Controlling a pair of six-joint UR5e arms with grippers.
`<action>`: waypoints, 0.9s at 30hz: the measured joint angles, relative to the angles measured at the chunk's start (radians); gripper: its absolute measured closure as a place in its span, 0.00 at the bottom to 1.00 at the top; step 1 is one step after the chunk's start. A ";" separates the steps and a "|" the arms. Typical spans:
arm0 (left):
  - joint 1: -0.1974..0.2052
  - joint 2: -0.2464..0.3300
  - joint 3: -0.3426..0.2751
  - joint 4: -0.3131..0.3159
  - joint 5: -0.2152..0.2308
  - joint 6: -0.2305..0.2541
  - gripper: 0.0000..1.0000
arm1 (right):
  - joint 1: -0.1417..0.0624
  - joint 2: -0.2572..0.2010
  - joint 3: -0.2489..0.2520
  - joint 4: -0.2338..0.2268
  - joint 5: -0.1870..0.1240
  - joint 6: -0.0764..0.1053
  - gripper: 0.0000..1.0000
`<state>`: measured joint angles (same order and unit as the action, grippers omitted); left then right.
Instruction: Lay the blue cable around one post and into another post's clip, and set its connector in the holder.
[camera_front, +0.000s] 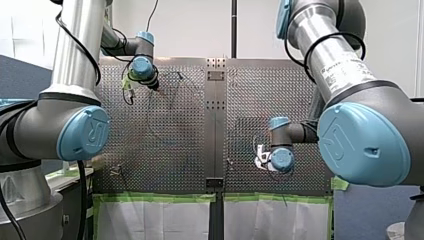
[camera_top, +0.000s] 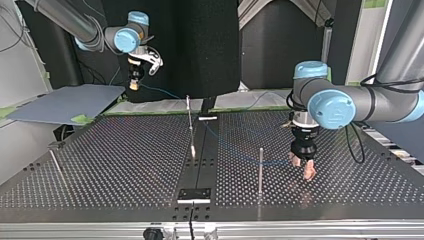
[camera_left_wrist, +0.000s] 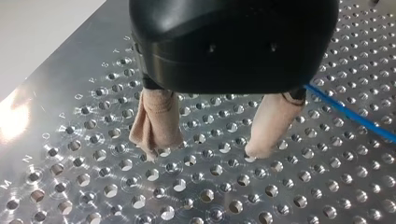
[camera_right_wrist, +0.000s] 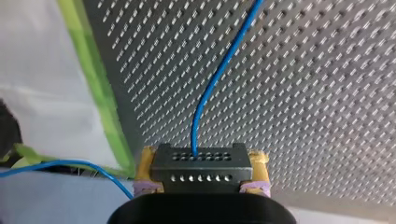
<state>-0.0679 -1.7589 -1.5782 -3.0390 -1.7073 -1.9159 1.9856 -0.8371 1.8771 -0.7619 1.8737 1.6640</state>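
Firstly, upper left of the top view: right claw (camera_top: 134, 85), high above the worktop (camera_top: 100, 165), yellow pads (camera_right_wrist: 147, 161) clamped on the black connector (camera_right_wrist: 201, 168) — with the blue cable (camera_right_wrist: 219, 74) out ahead of it, over the perforations. Right of centre, same view: left claw (camera_top: 303, 169), beige pads (camera_left_wrist: 156, 121) apart, tips down at the worktop — cable just beside, upright post (camera_top: 260, 167) near.
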 joint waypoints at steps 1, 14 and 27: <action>0.000 0.000 0.000 0.000 0.000 0.000 0.00 | -0.009 0.001 0.010 -0.010 -0.004 0.000 0.85; 0.003 -0.001 0.000 0.000 -0.002 0.000 0.00 | -0.079 0.071 0.143 -0.151 -0.076 -0.004 0.85; 0.005 0.000 0.000 0.001 -0.001 0.000 0.00 | -0.074 0.081 0.126 -0.280 -0.198 -0.020 0.80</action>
<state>-0.0633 -1.7593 -1.5782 -3.0380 -1.7086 -1.9160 1.9114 -0.7556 2.0030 -1.0417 1.6760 1.6439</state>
